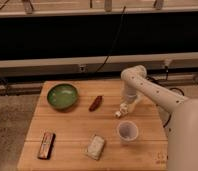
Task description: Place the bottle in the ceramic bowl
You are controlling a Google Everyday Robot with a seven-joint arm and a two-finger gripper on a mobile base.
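Rightward, fingers [125, 106] sit at the bottle [120, 112], grip unclear; ceramic bowl [62, 95] well apart by table [72, 131] edge.

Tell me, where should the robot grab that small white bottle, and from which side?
Across its wider body, not the narrow cap end, coming from above. The bottle appears to lie low on the table, its long sides free. The gripper hangs directly over it, beyond the clear cup.
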